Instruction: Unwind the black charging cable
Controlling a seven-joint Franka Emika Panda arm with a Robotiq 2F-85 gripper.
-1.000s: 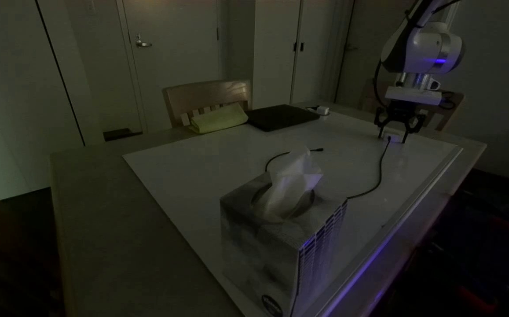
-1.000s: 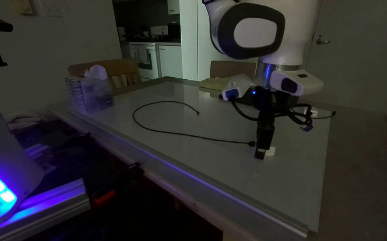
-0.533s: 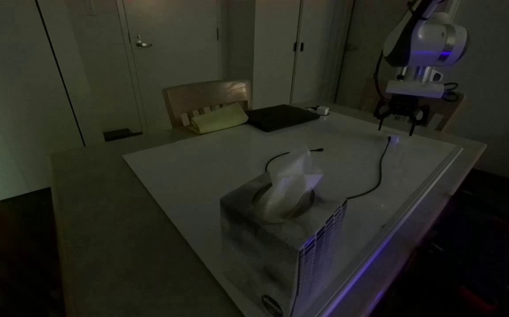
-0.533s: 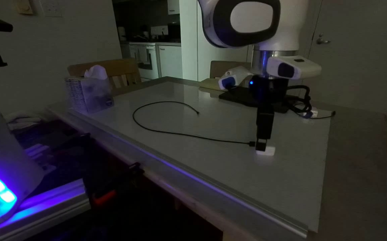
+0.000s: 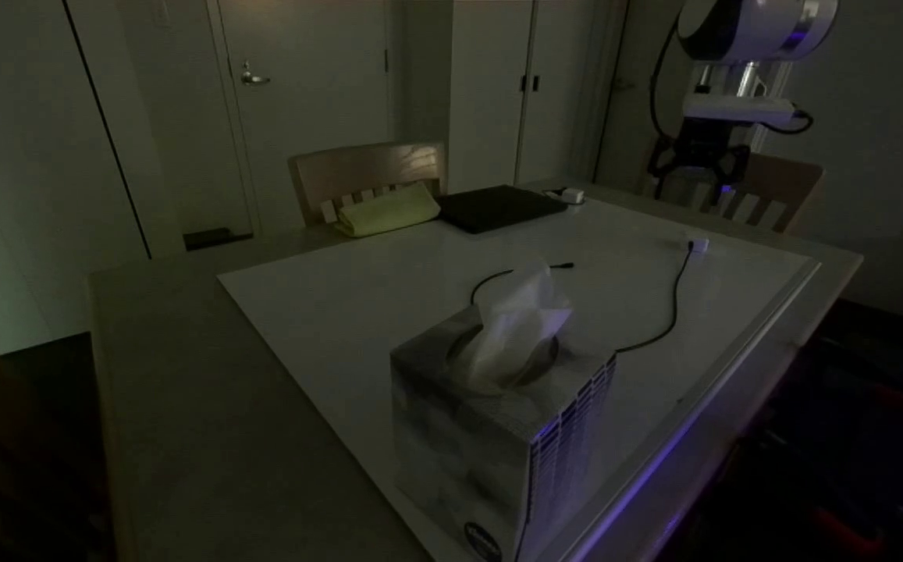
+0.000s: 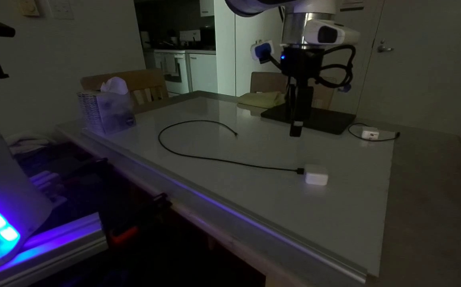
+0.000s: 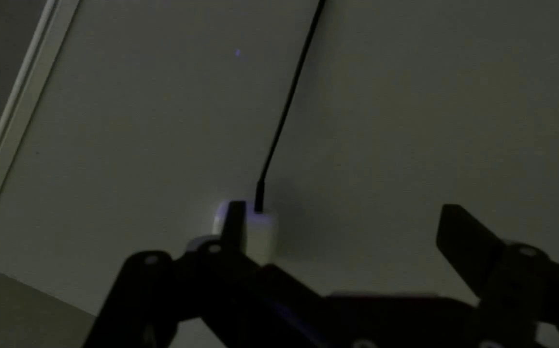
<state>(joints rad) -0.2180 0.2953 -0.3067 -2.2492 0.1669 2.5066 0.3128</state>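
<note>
The black charging cable [image 6: 214,159] lies in one wide open curve on the white board [image 6: 254,199]. One end is plugged into a white charger block [image 6: 316,175]; the other end lies loose. In an exterior view the tissue box hides part of the cable [image 5: 675,300]. In the wrist view the cable [image 7: 289,99] runs up from the charger block [image 7: 260,237], which the left finger partly covers. My gripper [image 7: 344,208] is open and empty. It hangs above the table, as both exterior views show [image 5: 687,195] [image 6: 295,130], apart from cable and block.
A tissue box [image 5: 467,445] stands on the board. A black flat pad [image 6: 326,119] and a folded yellow-green cloth [image 6: 260,99] lie along the far side. A second white charger [image 6: 369,133] with a short dark cable lies near the pad. Chairs stand around the table.
My gripper was around the charger block with its fingers low. It has risen, spread its fingers wider and moved away toward the pad side. The cable and block have stayed put.
</note>
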